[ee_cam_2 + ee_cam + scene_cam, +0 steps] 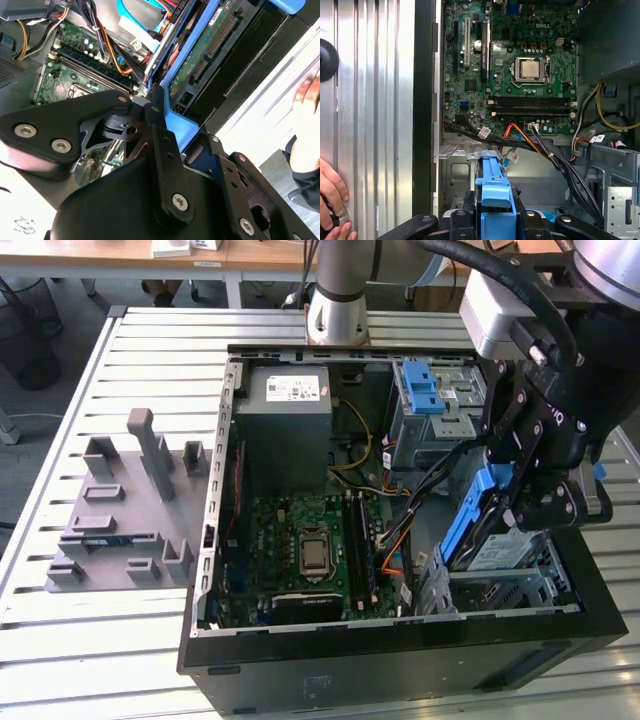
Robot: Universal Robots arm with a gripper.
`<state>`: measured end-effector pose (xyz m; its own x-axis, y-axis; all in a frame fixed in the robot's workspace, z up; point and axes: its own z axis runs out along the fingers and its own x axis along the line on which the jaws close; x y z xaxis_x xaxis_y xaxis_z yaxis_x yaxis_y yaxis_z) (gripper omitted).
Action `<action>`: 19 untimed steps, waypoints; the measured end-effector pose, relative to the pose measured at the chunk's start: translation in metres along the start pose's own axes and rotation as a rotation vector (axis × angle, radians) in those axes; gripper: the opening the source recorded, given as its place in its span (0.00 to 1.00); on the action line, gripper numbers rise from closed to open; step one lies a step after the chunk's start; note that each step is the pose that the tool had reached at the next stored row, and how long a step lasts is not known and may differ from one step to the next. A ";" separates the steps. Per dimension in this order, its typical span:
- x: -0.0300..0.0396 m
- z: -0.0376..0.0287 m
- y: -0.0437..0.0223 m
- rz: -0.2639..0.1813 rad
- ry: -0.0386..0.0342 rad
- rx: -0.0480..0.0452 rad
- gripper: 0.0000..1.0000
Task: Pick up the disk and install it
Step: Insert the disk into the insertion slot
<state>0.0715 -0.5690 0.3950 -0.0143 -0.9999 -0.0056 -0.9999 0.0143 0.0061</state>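
Observation:
The disk (492, 550), a silver drive in a blue carrier frame, hangs tilted over the drive bay (520, 592) at the exterior view's right end of the open computer case (400, 640). My gripper (528, 502) is shut on its blue frame. In the second wrist view the disk's green circuit-board underside (207, 52) and the blue frame run away from my gripper (165, 120), whose black fingers (156, 107) clamp the frame. In the first wrist view the blue frame (492, 187) sticks out from between the jaws of my gripper (492, 220), above the metal bay floor.
Inside the case lie the motherboard (300, 540), a grey power-supply box (295, 415), a blue latch piece (425, 390) and bundled cables (545, 150). A grey fixture plate (125, 510) sits on the slatted table at the exterior view's left. A person's hand (332, 200) rests beside the case.

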 end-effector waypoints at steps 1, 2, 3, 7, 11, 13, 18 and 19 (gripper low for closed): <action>0.0000 0.0007 0.0000 0.000 0.0000 0.0000 0.36; 0.0000 0.0015 0.0000 0.000 0.0000 0.0000 0.36; 0.0000 0.0022 0.0000 0.000 0.0000 0.0000 0.36; 0.0000 0.0048 0.0000 0.000 0.0000 0.0000 0.36; 0.0000 0.0074 0.0000 0.000 0.0000 0.0000 0.36; 0.0000 0.0086 -0.0001 0.000 0.0001 0.0000 0.36; 0.0001 0.0118 -0.0001 0.000 0.0005 0.0000 0.36; 0.0001 0.0124 -0.0001 0.000 0.0006 0.0000 0.36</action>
<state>0.0715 -0.5690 0.3826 -0.0143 -0.9999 -0.0051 -0.9999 0.0143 0.0061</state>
